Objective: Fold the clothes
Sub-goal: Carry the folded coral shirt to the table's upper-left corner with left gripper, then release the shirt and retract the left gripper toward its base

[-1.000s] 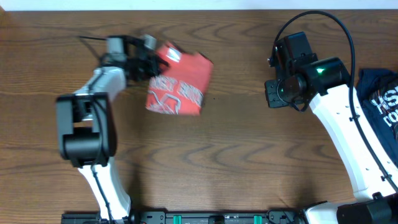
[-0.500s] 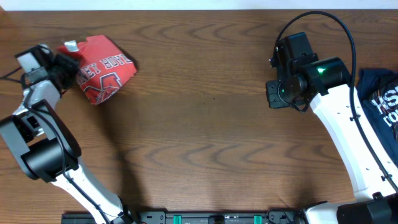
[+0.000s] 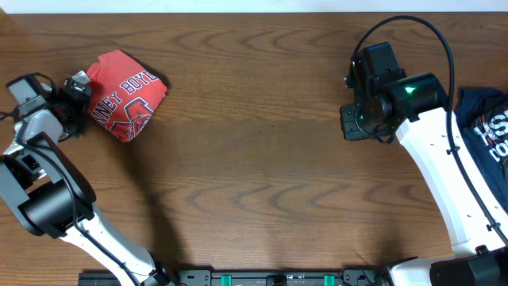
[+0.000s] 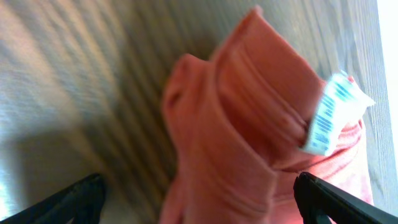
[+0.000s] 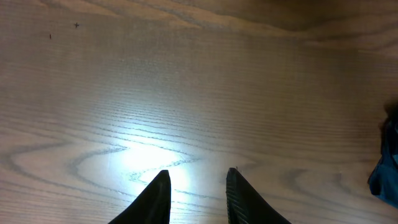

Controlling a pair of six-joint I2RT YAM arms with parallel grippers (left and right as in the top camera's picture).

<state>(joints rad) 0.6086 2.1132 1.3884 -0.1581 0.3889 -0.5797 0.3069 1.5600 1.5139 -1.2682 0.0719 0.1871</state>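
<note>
Brown wood-grain table point(image 3: 254, 183) fills pretty much the whole overhead shot, so going left to right.

Far left, near the back edge, the left arm point(image 3: 48, 199) curls up and around, and the left gripper point(image 3: 77, 102) sits right at the left edge of the T-shirt point(image 3: 127, 95). The shirt is a red-orange packet, folded into a rough rectangle. It's lying flat on the wood with grey-white block lettering and part of a graphic facing up.

The left wrist view is blurry, but the jaws are clearly spread wide. One dark fingertip is in each bottom corner of the picture, and the shirt's point(image 4: 249, 143) folded edges lie between and ahead of them. Neither fingertip is pinching the cloth as far as I can see. The white neck tag point(image 4: 333, 118) sticks out of the folds on the right side of that view.

The middle of the table is just bare wood.

Over on the right, the right arm point(image 3: 432, 159) reaches up from the bottom corner with a small green light on it. Its wrist view has the right gripper point(image 5: 198, 180) above plain wood, jaws only a narrow gap apart with nothing between them.

At the far right edge there's a dark blue garment point(image 3: 484, 127) with white lettering, well apart from the red shirt.
</note>
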